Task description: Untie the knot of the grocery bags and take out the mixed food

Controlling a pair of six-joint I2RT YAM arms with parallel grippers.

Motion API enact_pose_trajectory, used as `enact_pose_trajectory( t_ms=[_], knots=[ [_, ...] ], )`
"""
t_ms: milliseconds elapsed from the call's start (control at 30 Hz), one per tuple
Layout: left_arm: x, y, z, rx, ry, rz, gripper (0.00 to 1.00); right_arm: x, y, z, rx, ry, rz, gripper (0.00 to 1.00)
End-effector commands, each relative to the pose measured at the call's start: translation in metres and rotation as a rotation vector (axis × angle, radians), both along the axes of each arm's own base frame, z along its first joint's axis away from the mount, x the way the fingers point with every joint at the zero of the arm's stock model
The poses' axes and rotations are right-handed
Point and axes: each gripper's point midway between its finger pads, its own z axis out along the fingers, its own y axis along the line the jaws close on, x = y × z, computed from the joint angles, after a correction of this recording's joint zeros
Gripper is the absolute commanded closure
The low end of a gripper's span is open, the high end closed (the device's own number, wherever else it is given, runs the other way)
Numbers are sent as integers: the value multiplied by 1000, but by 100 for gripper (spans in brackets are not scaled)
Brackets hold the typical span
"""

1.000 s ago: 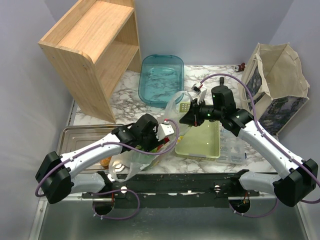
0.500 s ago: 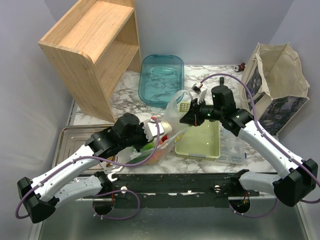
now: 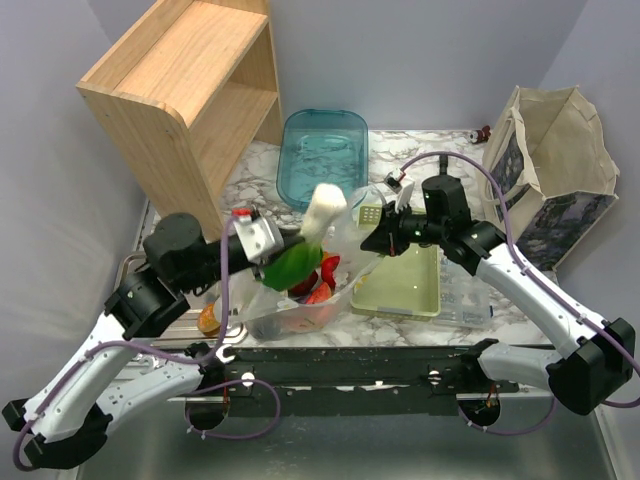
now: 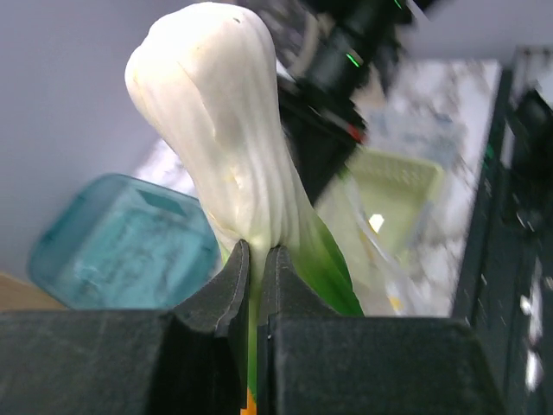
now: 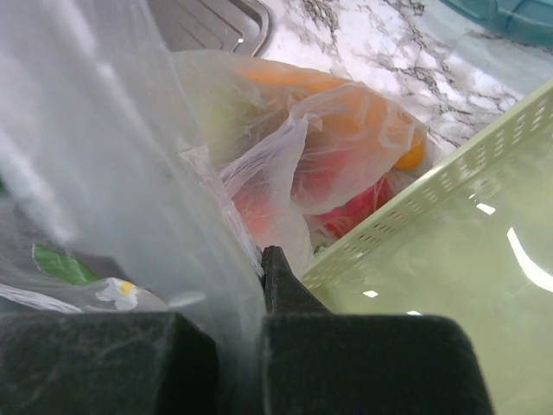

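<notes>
Marble top (image 3: 248, 172): 1 grocery bag (image 3: 350, 207) tight in R pincer (image 3: 371, 235), 1 leafy veg (image 4: 216, 130) (aloft) in L pincer (image 4: 256, 259).

This is a robotics lab test cell rather than a real kitchen. Plain lilac-grey walls (image 3: 420, 50) box in a marble-print table (image 3: 250, 175), and the left arm (image 3: 130, 340) and right arm (image 3: 530, 290) are mounted on a black rail (image 3: 350, 365). A wooden shelf (image 3: 180, 100), teal tub (image 3: 322, 160), metal tray (image 3: 140, 270) and canvas tote (image 3: 555, 170) stand around like props.

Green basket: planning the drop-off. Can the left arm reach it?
Likely yes: the left arm holds the vegetable above the bag; the basket is mostly bare, though the right arm overhangs one corner.
</notes>
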Motion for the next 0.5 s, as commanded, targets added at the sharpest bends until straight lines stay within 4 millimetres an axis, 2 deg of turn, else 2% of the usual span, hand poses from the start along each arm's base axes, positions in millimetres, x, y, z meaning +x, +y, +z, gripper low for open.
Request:
enact_pose_trajectory(
  t_ms=[0, 67, 133, 167, 233, 300, 400, 467],
  knots=[
    [52, -2, 97, -256, -9, 144, 100, -3, -6, -6, -1, 8, -21, 99],
    [76, -2, 124, -303, -13, 187, 100, -7, -7, -8, 3, 16, -18, 99],
    [111, 1, 147, -322, -70, 294, 100, -10, -8, -10, 5, 20, -12, 99],
    [134, 2, 153, -320, -88, 355, 100, -10, -8, -9, 7, 19, -10, 99],
    [179, 3, 154, -290, -95, 458, 100, -11, -8, -9, 5, 12, -6, 99],
    [222, 1, 142, -249, -79, 528, 100, -10, -9, -9, -2, -1, -8, 99],
    [284, -6, 102, -181, 1, 611, 100, -9, -10, -9, -11, -14, -6, 99],
    [316, -10, 72, -135, 55, 635, 100, -8, -12, -10, -15, -18, -11, 99]
  ],
)
